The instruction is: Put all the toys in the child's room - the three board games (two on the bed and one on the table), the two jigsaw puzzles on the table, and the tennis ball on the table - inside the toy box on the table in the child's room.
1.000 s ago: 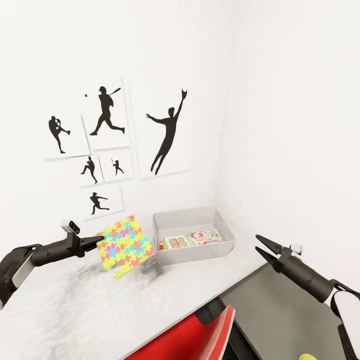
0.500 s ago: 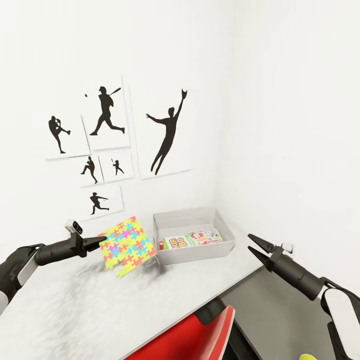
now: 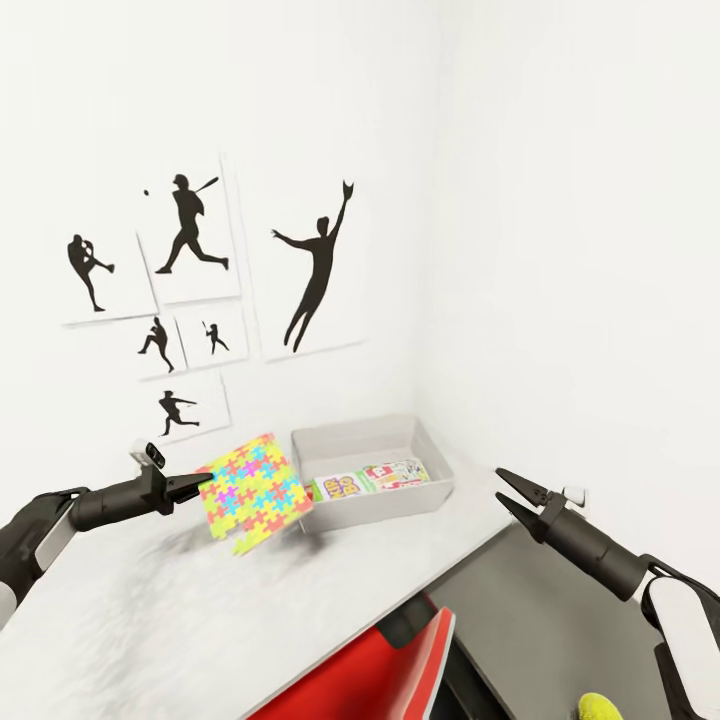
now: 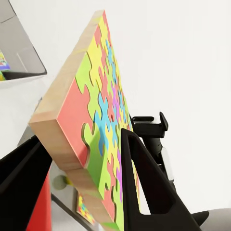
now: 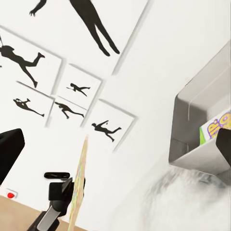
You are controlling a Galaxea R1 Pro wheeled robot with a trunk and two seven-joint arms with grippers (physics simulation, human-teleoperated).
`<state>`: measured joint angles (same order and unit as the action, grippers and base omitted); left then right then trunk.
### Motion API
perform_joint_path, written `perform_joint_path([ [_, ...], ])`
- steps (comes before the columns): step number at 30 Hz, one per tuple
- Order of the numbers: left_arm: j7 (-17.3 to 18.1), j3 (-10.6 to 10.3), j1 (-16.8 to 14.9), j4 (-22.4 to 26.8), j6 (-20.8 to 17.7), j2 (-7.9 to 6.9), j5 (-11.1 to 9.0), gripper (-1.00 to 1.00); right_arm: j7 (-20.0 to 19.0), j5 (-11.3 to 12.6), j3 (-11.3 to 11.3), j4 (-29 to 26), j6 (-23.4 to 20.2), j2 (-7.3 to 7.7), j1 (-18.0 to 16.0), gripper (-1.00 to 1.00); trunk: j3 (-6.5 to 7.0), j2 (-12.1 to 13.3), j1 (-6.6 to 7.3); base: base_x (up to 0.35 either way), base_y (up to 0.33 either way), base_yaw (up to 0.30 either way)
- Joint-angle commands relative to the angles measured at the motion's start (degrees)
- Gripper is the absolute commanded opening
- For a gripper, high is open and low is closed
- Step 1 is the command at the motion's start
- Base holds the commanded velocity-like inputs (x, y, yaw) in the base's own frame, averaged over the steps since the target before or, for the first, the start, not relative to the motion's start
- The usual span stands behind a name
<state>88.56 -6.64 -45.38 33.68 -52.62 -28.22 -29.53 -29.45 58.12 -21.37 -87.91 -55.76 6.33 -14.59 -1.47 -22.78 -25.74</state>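
The head camera looks forward and down from above both arms into a room corner, taking in the pale speckled surface (image 3: 200,610), the grey rectangular plastic toy box (image 3: 372,470) at about 12 o'clock and the black-on-white sports silhouette pictures (image 3: 200,300) on the wall toward 11 o'clock. The left wrist camera sits very close behind its jaws, facing along a multicoloured wooden jigsaw puzzle board (image 4: 91,130) (seen nearly edge-on). The right wrist camera looks across the surface from farther off, sharing the toy box (image 5: 202,139), the silhouette pictures (image 5: 67,91) and the puzzle board (image 5: 79,185) with the head view.
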Motion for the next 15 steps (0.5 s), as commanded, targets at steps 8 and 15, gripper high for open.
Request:
perform_joint_path([
  [8,0.35,-0.3,-0.06,-0.01,-0.57,-0.08,-0.22,-1.0,-0.34,-0.37,-0.07,0.01,-0.29,-0.06,-0.08,1.0,0.22,-0.14,-0.04,0.0,0.0,-0.252],
  [15,0.38,-0.3,-0.06,-0.01,-0.58,-0.08,-0.19,-1.0,-0.34,-0.38,0.03,0.01,-0.24,-0.08,-0.08,1.0,0.37,-0.14,-0.04,0.0,0.0,-0.142],
])
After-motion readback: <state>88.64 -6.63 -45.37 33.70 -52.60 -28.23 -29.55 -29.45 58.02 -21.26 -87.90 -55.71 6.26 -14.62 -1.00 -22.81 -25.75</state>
